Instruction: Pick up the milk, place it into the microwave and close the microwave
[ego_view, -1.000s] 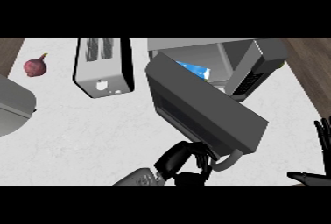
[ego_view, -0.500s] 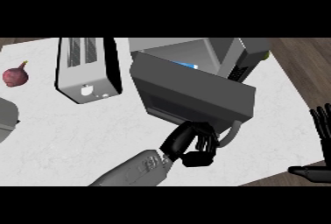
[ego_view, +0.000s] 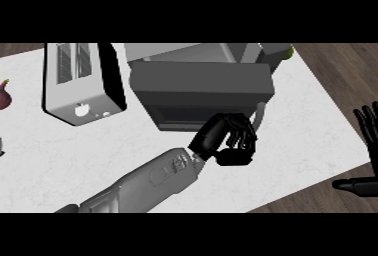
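An onion (ego_view: 4, 95) is seen at the left edge, then a toaster (ego_view: 80, 80). The left hand (ego_view: 230, 140), fingers curled on nothing, is pressed against the microwave (ego_view: 201, 90) door. The milk is hidden. The right hand (ego_view: 365, 150) is rested open at the right edge.

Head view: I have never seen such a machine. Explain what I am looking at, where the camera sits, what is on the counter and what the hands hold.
This is one picture, taken from the robot's head, looking steeply down at a white counter. The grey forearm entering from below ends in the black left hand, fingers curled, against the front of the microwave door, beside its handle. The door is still partly open. The right hand rests open at the right edge, holding nothing. Left of the microwave lies a toaster, and something dark red shows at the left edge. The milk is not visible. Neither hand visibly holds anything.
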